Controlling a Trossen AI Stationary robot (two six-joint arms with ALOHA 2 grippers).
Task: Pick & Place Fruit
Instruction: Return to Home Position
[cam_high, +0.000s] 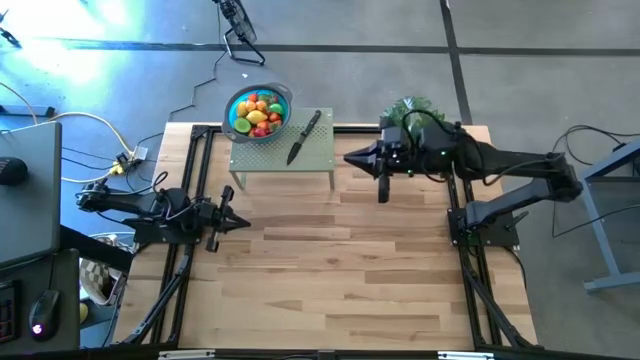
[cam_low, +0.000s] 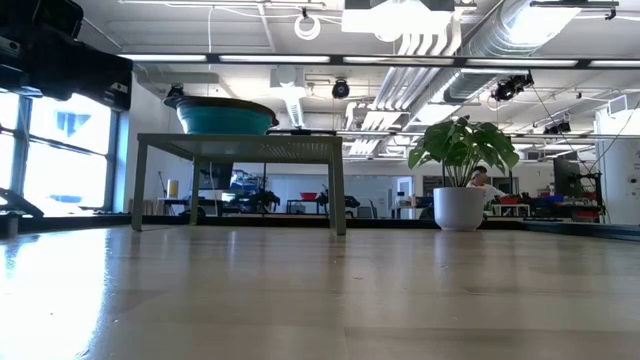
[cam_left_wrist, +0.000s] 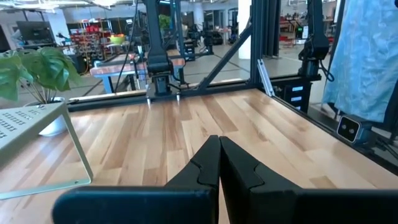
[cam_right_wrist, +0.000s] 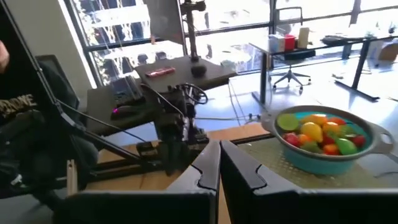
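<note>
1. Your wooden worktop (cam_high: 340, 270) carries a green shelf (cam_high: 318, 155) at its back.
2. The fruit (cam_high: 258, 112) fills the blue bowl (cam_high: 231, 118) on that shelf, beside a knife (cam_high: 303, 137).
3. Your left hand (cam_high: 243, 223) is closed, at the worktop's left edge.
4. Your right hand (cam_high: 348, 157) is closed, just beside the shelf.

Open workshop hall. Grey concrete floor (cam_high: 400, 30) with dark seams. Tall windows (cam_low: 60, 150) at 9 o'clock from table level, daylight glaring. White ducts (cam_low: 430, 45) overhead, 12 o'clock. Office chair (cam_right_wrist: 287, 71), desks (cam_right_wrist: 348, 40) near more glazing.
</note>
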